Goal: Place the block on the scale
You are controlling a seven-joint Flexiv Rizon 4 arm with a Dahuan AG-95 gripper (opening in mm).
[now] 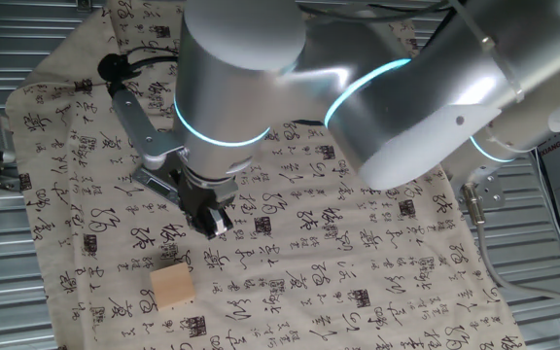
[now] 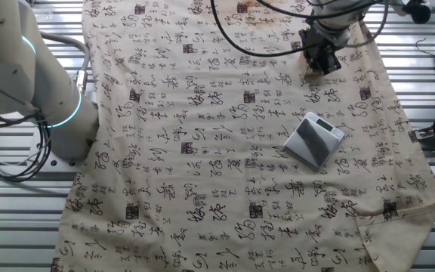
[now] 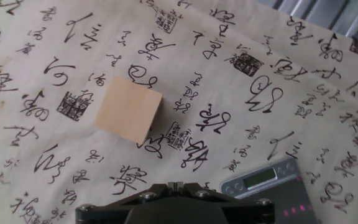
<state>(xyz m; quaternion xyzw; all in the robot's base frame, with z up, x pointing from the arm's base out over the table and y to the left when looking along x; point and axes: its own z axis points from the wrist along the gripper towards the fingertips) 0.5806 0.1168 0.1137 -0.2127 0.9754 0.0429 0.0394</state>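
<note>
The block (image 1: 172, 286) is a plain tan wooden cube lying on the printed cloth, near the front left in one fixed view. In the hand view the block (image 3: 128, 111) sits left of centre, ahead of the fingers. My gripper (image 1: 214, 222) hangs above and to the right of it, apart from it, and is shut with nothing held. The gripper (image 3: 174, 185) shows only as dark, closed fingertips at the bottom edge. The scale (image 2: 314, 140) lies flat on the cloth, below the gripper (image 2: 322, 60) in the other fixed view. A corner of the scale (image 3: 267, 180) shows at the lower right of the hand view.
A cream cloth (image 2: 202, 151) printed with black calligraphy covers the table. Bare ribbed metal (image 1: 8, 311) shows beyond its edges. The arm's base (image 2: 59, 113) and cables (image 2: 6, 159) stand at the left, and a black cable (image 2: 248, 41) crosses the cloth's far end.
</note>
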